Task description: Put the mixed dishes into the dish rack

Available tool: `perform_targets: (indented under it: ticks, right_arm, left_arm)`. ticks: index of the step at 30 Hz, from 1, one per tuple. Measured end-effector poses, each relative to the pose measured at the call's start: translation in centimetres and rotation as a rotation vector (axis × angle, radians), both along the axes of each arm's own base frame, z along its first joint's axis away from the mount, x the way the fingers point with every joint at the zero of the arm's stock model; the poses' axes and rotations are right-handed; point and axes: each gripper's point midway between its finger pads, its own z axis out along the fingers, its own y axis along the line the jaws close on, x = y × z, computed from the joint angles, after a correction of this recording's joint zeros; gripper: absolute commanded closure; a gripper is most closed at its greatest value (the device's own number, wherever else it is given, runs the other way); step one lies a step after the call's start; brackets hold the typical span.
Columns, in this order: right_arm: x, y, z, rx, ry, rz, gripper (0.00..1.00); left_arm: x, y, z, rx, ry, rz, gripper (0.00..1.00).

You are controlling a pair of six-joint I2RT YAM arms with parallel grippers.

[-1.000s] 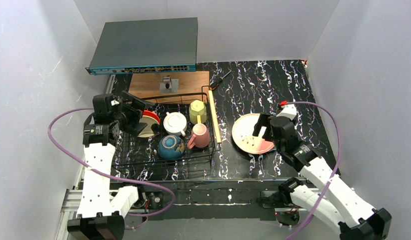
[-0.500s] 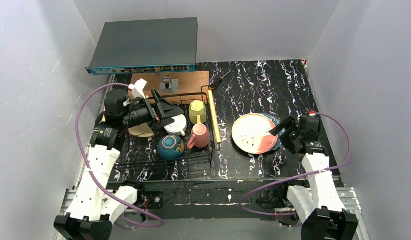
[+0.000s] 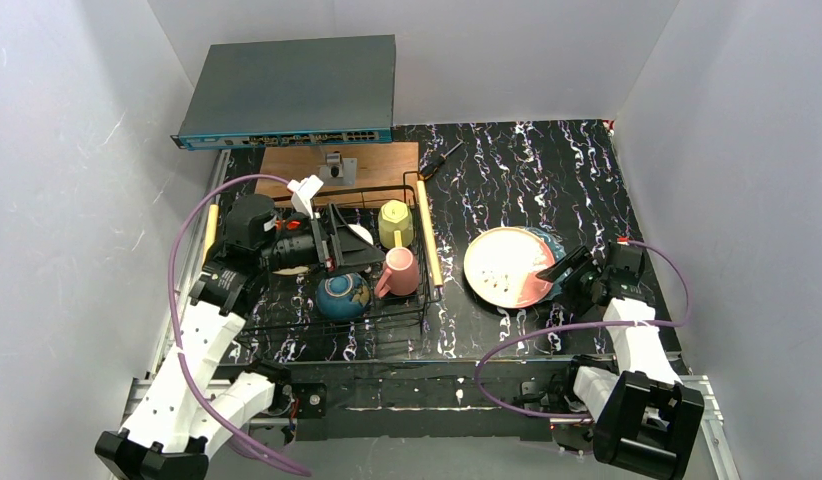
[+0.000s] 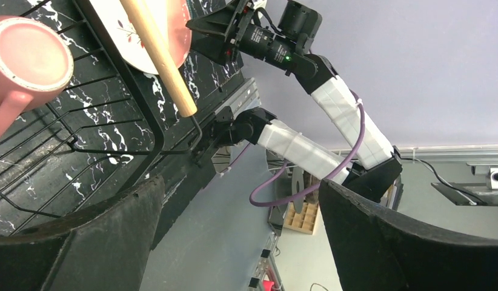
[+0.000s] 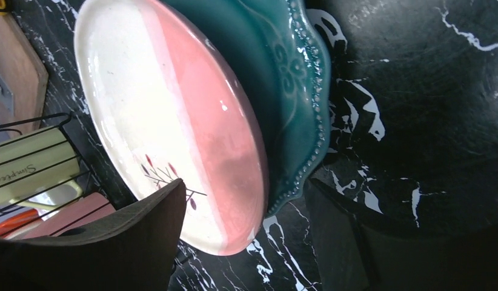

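- Right claw [image 3: 552,280] is swung from above the cream plate [image 5: 143,109] down to its right rim, jaws apart but narrowing: a grasp is judged close.
- Left claw [image 3: 342,240] is held open over the rack [image 3: 427,290].
- Cream plate is laid flat, face up, on the teal plate [image 5: 277,73], right of the rack; being round, no long axis is shown; its pink band is turned toward the right claw.

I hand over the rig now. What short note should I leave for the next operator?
Left gripper: open, empty, over the rack.
Right gripper: open, astride the edge of the cream plate, which lies on the teal plate, on the table.
Done: pink mug, yellow-green mug and blue bowl are in the rack.
To do: both plates. White cup and orange plate: hidden under the left arm, check.
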Motion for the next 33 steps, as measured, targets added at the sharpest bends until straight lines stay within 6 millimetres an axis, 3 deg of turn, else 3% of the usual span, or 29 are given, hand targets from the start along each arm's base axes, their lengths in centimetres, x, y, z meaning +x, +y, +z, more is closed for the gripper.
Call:
perform_targets:
  ticks: [14,21,27,33]
  right_arm:
    - [1.3,-0.9,1.6,-0.066,-0.099,0.02,0.22]
    - [2.6,-0.3,0.3,-0.009,-0.078,0.061,0.25]
    - [3.8,0.1,0.6,0.041,-0.125,0.09,0.32]
    - [3.9,0.5,-0.8,0.12,-0.129,0.101,0.37]
  left_arm:
    - [-0.5,-0.4,0.0,-0.006,0.008,-0.039,0.02]
    - [-0.3,-0.7,-0.6,0.003,0.031,-0.049,0.02]
    - [-0.2,-0.9,-0.8,0.008,0.043,-0.057,0.02]
    - [-0.1,-1.2,-1.2,0.015,0.061,-0.069,0.02]
